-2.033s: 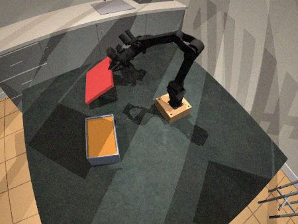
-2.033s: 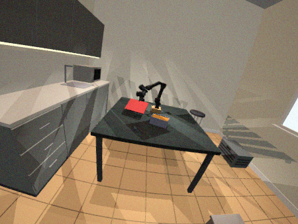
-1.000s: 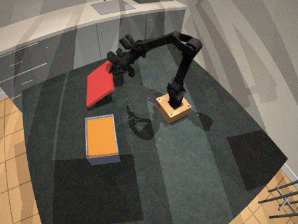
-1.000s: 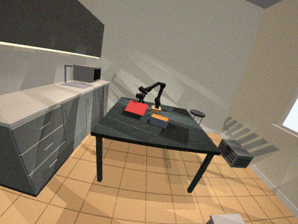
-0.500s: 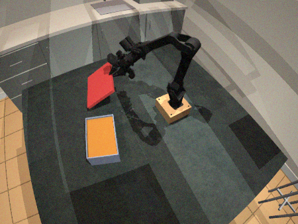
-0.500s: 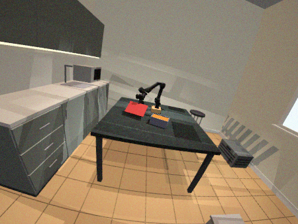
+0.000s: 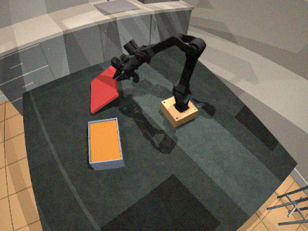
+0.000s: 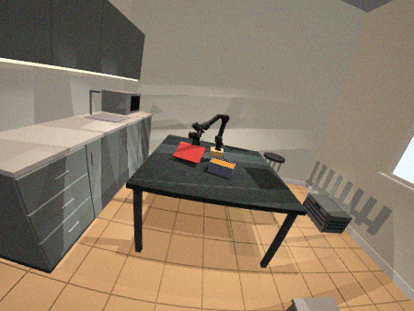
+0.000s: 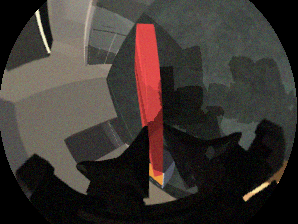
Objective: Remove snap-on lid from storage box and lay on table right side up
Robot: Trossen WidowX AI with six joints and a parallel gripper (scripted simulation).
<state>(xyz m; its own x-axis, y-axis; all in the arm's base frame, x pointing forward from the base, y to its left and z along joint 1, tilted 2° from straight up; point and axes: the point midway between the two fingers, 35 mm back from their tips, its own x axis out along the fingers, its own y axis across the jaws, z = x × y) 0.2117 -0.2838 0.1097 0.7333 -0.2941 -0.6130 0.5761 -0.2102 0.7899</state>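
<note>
Gripper: gripper [image 7: 120,76] is clamped on one corner of the red lid [image 7: 103,89], its fingers standing narrowly apart with the lid's edge between them.
Lid: red, flat, rectangular panel; it is tilted, with the gripped corner higher than the far end, which points toward the box. From the top view I cannot tell whether the low end touches the table.
Lid in wrist view: lid [image 9: 148,96] appears edge-on as a narrow red strip running away from the dark fingers, which close on its near end.
Box: storage box [image 7: 105,143] sits on the table near the lid's lower end but apart from it; it is uncovered, with grey-blue walls and an orange interior.
Arm: black arm [image 7: 187,65] rises from a wooden base block [image 7: 178,112], bends at the elbow and reaches out toward the counter side of the table.
Table: dark green table [image 7: 212,150] carries the box and the base block; they stand well apart.
Exterior view: lid [image 8: 189,152] is seen beside the box [image 8: 221,167], with the arm [image 8: 216,126] behind them.
</note>
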